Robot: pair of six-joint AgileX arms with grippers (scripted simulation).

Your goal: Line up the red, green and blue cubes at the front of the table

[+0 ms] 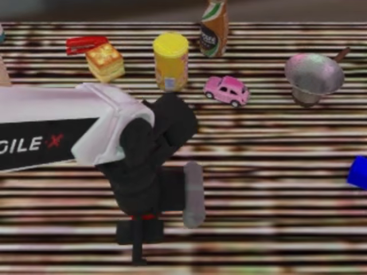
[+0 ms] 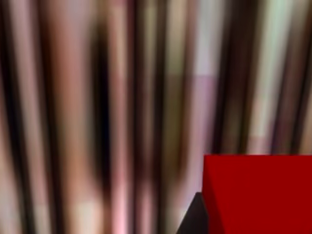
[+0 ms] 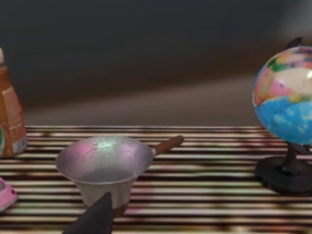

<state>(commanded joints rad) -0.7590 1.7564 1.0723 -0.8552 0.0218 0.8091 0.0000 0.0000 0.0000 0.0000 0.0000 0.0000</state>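
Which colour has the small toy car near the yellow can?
The toy car is pink; the top view shows it best.

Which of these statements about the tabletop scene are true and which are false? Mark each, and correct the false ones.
1. The left arm reaches over the table, its gripper near the front edge. True.
2. The red cube shows close up in the left wrist view. True.
3. The blue cube sits at the table's left edge. False: it is at the right edge in the top view.
4. The pink toy car lies between the yellow canister and the metal saucepan. True.
5. The globe stands inside the saucepan. False: it stands apart on its own base.
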